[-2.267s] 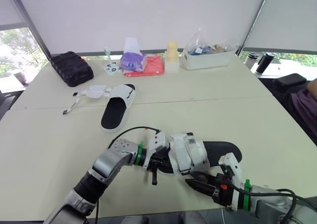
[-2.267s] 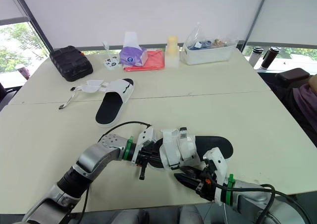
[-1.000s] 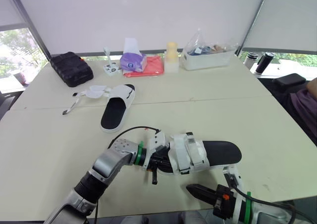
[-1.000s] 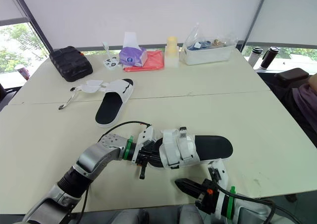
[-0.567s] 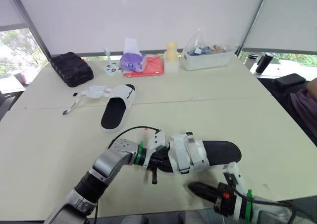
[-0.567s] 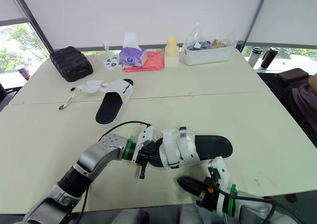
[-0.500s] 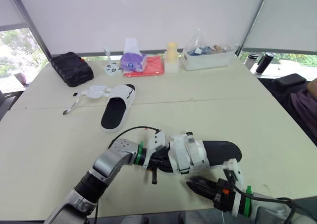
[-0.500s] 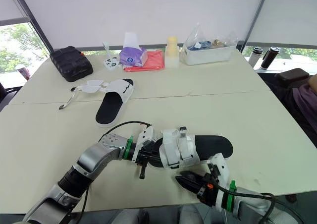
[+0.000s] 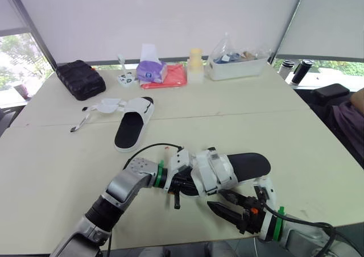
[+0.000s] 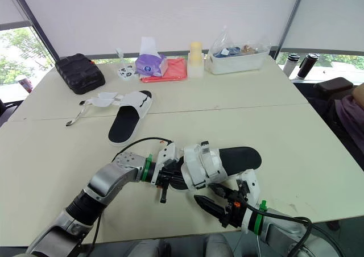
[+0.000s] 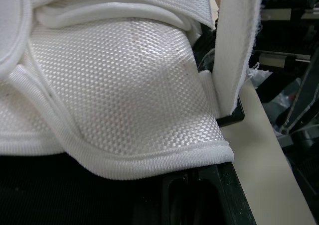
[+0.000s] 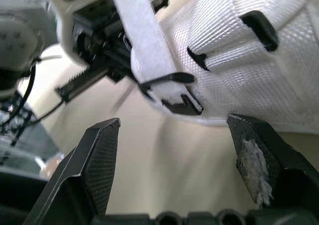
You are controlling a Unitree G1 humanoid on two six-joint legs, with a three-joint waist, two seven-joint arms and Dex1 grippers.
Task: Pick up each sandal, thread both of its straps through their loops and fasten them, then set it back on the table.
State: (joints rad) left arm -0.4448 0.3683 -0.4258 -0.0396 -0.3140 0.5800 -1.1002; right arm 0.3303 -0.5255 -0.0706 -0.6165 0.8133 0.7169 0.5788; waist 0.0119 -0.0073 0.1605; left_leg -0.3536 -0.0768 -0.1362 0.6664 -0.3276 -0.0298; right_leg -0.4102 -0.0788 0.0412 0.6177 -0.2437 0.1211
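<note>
The right gripper (image 12: 173, 121) stands wide open, its two black fingers (image 12: 102, 158) well apart and holding nothing, low over the table (image 9: 51, 171); at its 12 o'clock, just past the fingertips, is the near sandal (image 9: 242, 165), and the end of its loose white strap (image 12: 142, 43) sits at a black loop (image 12: 172, 78); at 10 o'clock the left gripper (image 9: 178, 187) is clamped on that sandal's toe end; farther off at 11 o'clock the far sandal (image 9: 129, 129) lies flat, its straps undone and spread; beyond it, along the table's far edge, sit a black pouch (image 9: 79, 79), a tissue pack (image 9: 151, 70), a red cloth (image 9: 175, 76) and a clear bin (image 9: 236, 68).
</note>
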